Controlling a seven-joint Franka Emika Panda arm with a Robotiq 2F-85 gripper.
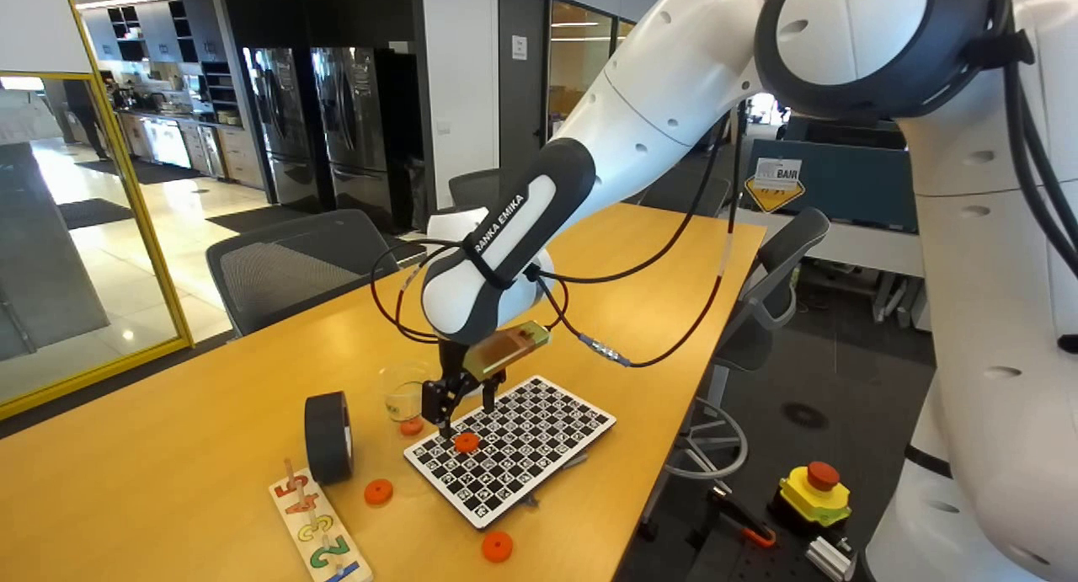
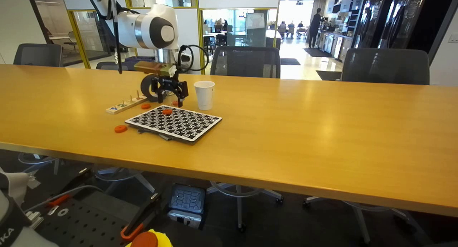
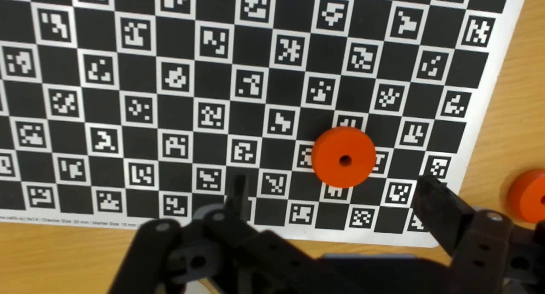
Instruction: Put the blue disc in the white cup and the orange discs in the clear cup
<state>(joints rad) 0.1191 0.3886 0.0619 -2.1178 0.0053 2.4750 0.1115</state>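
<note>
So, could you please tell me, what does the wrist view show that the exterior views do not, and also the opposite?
Only the wrist view: a line of small print on the white margin of the checkered board.
Only the exterior views, and in both of them: the black tape roll, the numbered peg board, the robot arm and chairs.
Shared: the open hand, an orange disc lying on the checkered board, another orange disc off its edge, and the table.
</note>
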